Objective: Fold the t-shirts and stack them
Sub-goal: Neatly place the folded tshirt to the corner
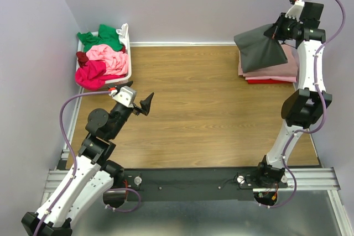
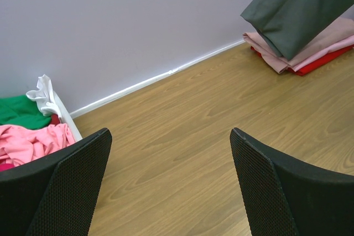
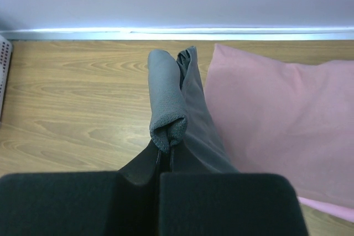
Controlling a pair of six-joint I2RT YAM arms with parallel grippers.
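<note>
Dark grey t-shirt point(image 1: 260, 51) clamped in R gripper point(image 1: 274, 32); L gripper point(image 1: 146, 104) spread wide.

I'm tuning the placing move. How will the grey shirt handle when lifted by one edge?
Probably floppy: the grey shirt hangs slanted from the right gripper, its free end sagging over the stack. Likely light, since a pinch on one bunched edge carries it. Folds may slip if swung.

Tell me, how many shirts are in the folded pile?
3 showing: dusty rose shirt on top, light pink shirt beneath, red shirt at bottom. The dark grey shirt in the right hand covers part; more may hide.
</note>
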